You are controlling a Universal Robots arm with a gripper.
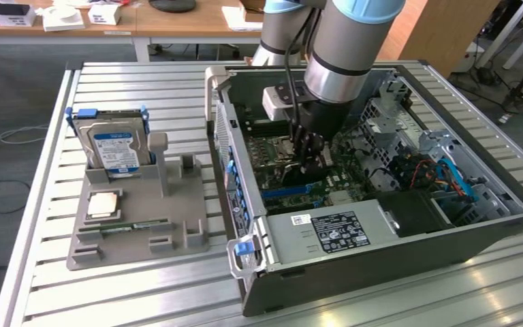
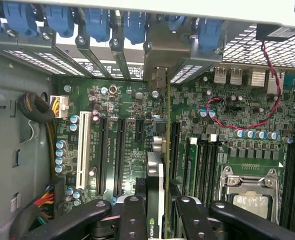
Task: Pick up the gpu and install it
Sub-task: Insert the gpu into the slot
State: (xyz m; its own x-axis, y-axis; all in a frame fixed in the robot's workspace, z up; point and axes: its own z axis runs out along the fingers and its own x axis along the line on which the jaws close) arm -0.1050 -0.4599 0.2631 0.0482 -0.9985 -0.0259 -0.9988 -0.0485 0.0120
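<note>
My gripper (image 1: pixel 308 151) reaches down into the open computer case (image 1: pixel 479 235), over the green motherboard (image 2: pixel 132 107). In the wrist view the gpu (image 2: pixel 156 187) appears edge-on as a thin card between the black fingers (image 2: pixel 130 215), and my gripper (image 2: pixel 159 212) is shut on it. The card stands upright along an expansion slot, and its silver end bracket (image 2: pixel 157 77) is up against the case's rear slot openings. In the exterior view the gpu (image 1: pixel 296 176) shows as a dark plate just below the fingers, above a blue slot (image 1: pixel 289 191).
A grey holder (image 1: pixel 139 228) at the exterior view's left carries a hard drive with a blue label (image 1: pixel 116 146), a small square chip (image 1: pixel 104 203) and a RAM stick (image 1: pixel 134 225). Inside the case are the power supply (image 1: pixel 334 231), the CPU socket (image 2: pixel 250 187) and red wires (image 2: pixel 237 122).
</note>
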